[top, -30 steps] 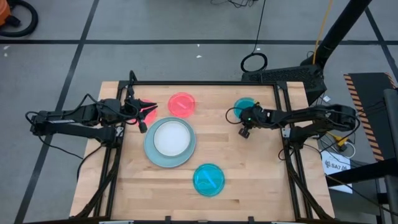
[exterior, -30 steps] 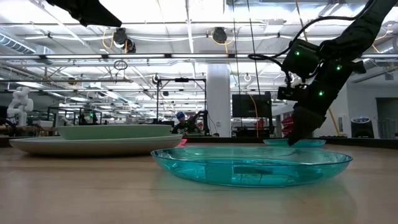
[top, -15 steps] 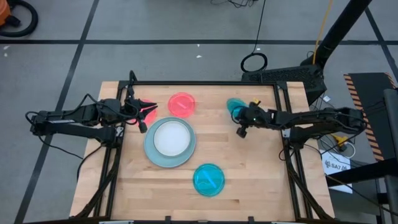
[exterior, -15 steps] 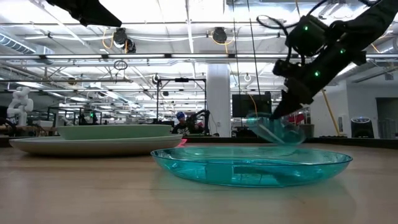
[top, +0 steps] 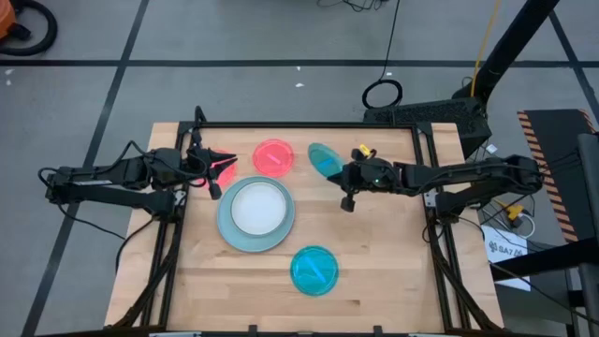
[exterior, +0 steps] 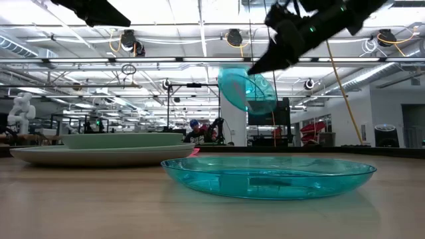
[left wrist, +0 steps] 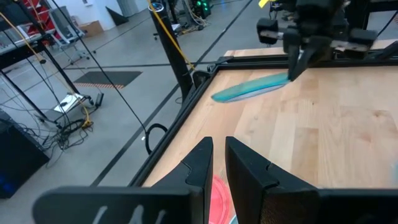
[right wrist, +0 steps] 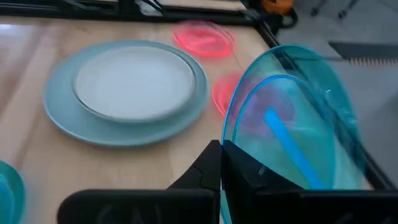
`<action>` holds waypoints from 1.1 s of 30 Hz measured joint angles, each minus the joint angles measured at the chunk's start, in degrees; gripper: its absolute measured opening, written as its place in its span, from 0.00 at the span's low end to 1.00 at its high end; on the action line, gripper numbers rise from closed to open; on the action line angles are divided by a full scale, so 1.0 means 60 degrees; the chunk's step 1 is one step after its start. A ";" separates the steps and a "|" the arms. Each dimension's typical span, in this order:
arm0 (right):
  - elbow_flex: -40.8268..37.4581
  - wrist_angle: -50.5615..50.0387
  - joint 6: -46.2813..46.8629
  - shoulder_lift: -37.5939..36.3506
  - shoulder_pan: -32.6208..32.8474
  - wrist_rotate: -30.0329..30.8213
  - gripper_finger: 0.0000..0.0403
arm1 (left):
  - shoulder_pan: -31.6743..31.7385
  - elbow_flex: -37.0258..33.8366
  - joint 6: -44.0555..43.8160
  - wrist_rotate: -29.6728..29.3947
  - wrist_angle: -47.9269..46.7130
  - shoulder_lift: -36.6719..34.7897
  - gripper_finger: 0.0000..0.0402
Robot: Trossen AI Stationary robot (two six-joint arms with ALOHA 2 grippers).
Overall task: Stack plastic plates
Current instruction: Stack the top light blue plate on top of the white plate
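The small translucent teal plastic plate (top: 324, 159) hangs tilted in the air above the far middle of the wooden tabletop (top: 374, 243), pinched by its rim in my right hand (top: 343, 175), whose fingers are closed tight on the edge. Just beside it on the tabletop lies a small pink-red plastic plate (top: 273, 156), and nearer the front of it sits the stack I am building: a small white plastic plate (top: 256, 207) lying on one larger pale blue-grey plate. A second translucent teal plastic plate (top: 314, 270) rests alone near the front edge, well apart from the stack. My left hand (top: 217, 170) waits at the left far corner of the tabletop, over another pink-red plate (top: 225, 174), its fingers nearly together with only a narrow gap and nothing between them. I judge this the carrying step, the teal plate lifted and on its way. The next move, as I see it, calls for levelling the plate, bringing it over a matching small plate or the stack, lowering it until it nests flat, and only then letting go.
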 joint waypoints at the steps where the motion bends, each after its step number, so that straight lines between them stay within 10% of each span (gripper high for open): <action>1: 0.0250 -0.0088 -0.0130 0.0144 0.0113 0.0001 0.01 | 0.0000 0.0000 -0.0002 0.0000 0.0002 -0.0001 0.13; 19: 0.5433 -0.2771 -0.2216 0.4417 0.1145 -0.0375 0.00 | 0.0000 0.0000 -0.0024 0.0000 -0.0013 -0.0001 0.13; 33: 0.6897 -0.2657 -0.3232 0.6359 0.1453 -0.1253 0.00 | 0.0000 0.0000 -0.0015 0.0000 -0.0015 -0.0002 0.13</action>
